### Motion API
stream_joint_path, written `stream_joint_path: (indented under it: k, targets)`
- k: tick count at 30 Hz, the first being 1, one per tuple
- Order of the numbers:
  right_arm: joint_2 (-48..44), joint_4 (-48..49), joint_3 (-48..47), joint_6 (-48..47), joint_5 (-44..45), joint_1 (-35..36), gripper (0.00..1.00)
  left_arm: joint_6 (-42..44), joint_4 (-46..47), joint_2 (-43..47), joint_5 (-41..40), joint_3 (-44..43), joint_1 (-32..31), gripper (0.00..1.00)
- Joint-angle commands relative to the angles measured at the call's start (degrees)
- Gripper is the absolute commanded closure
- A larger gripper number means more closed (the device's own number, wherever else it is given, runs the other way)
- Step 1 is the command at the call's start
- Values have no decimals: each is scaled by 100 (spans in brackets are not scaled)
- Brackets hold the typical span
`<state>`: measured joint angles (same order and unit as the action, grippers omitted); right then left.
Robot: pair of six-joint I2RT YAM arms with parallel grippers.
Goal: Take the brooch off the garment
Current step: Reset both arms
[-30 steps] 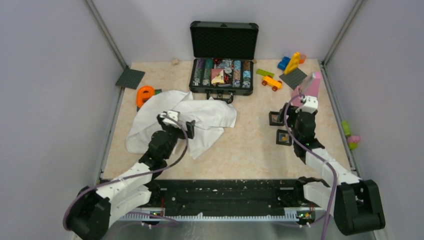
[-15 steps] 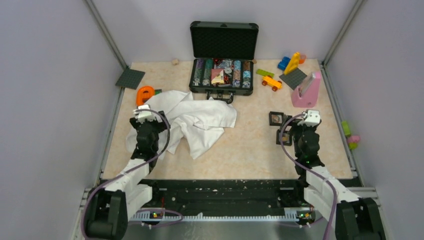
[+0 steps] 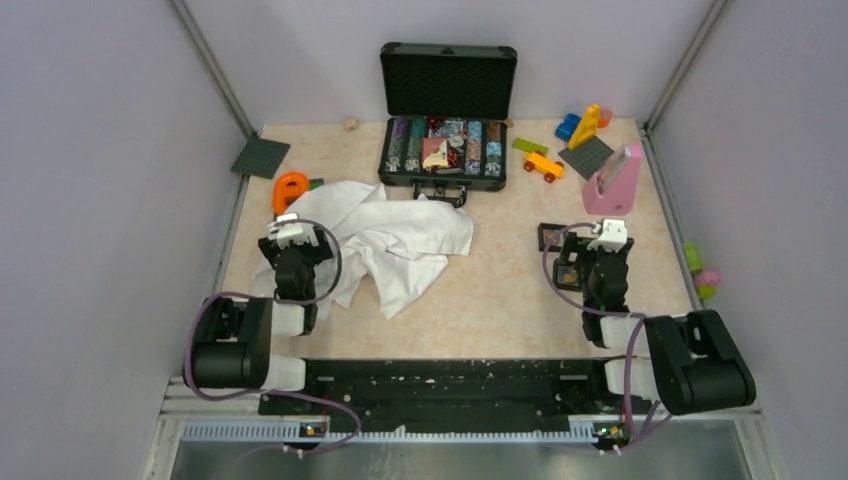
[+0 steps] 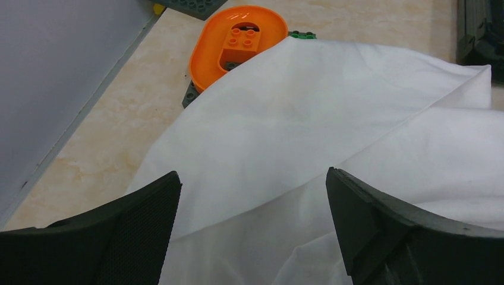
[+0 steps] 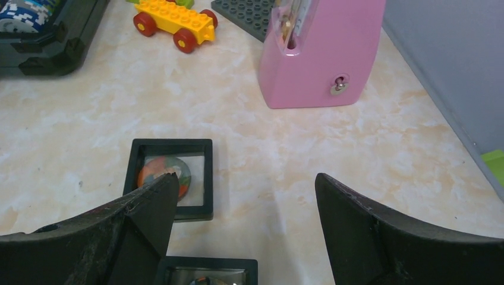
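The garment (image 3: 400, 240) is a crumpled white cloth lying left of centre; in the left wrist view its folds (image 4: 309, 119) fill most of the picture. No brooch shows on the cloth that I can see; it is out of view. My left gripper (image 3: 292, 240) (image 4: 252, 178) stands open over the cloth's left edge, with only fabric behind its jaws and nothing between them. Over bare table at the right, my right gripper (image 3: 598, 248) (image 5: 246, 178) is open and holds nothing. Both arms are folded back close to their bases.
Two black square frames (image 5: 169, 144) (image 5: 208, 264) lie just left of my right gripper, the farther one holding a round multicoloured disc. A pink object (image 5: 321, 53) and a yellow toy car (image 5: 175, 21) stand beyond. An orange oval piece (image 4: 238, 41) pokes out behind the cloth. An open case (image 3: 447, 120) sits at the back.
Both grippers have moved lower. The left gripper left the middle of the cloth and moved to its left edge; the right one stayed beside the frames.
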<state>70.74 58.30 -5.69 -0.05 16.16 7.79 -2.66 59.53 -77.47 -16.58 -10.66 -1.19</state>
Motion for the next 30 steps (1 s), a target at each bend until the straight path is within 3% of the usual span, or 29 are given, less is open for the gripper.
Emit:
stream_joint_path:
  k: [1,3,5,6,9,11,30]
  targets:
    - [545,1217,-98,-41,4,-197,14,72,1149,-604,471,-101,81,5]
    - [1019,1554,-103,-39,44,-251,14,79,1125,-721,401,-214,75,2]
    - [1387,2136,-159,-59,61,-253,16,46,508,-671,301,-484,81,2]
    - [1187,1254,-319,115,82,-278,16,5,216,-677,313,-637,80,1]
    - [1264,1182,-433,197,154,-322,20,-4,280,-701,355,-631,77,1]
    - [1301,1321,-422,161,151,-319,2,-6,241,-681,349,-628,80,1]
    - [1302,1286,-433,178,136,-316,1,-3,217,-695,358,-651,83,1]
